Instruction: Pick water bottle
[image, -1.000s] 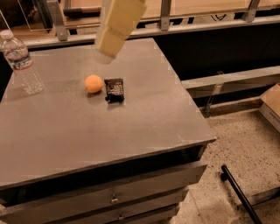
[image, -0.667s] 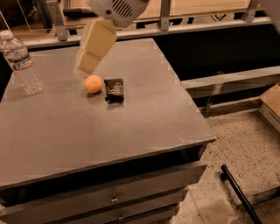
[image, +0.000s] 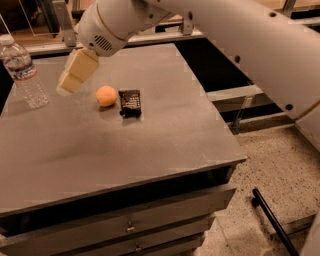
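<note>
The water bottle (image: 22, 71) stands upright at the far left of the grey table (image: 150, 150). It is clear and ribbed, with a white cap and a pale label. My gripper (image: 67, 85) hangs over the table on the white arm (image: 225, 35), a little to the right of the bottle and left of the orange ball (image: 106, 95). It is apart from the bottle and holds nothing that I can see.
A small dark packet (image: 130, 102) lies just right of the orange ball. The table has drawers (image: 130, 227) on its front. A black bar (image: 272, 220) lies on the speckled floor at the lower right. Rails and shelving stand behind the table.
The arm has swung left and down across the table, bringing the gripper from above the ball's far side to a spot between the bottle and the ball. The objects have not moved.
</note>
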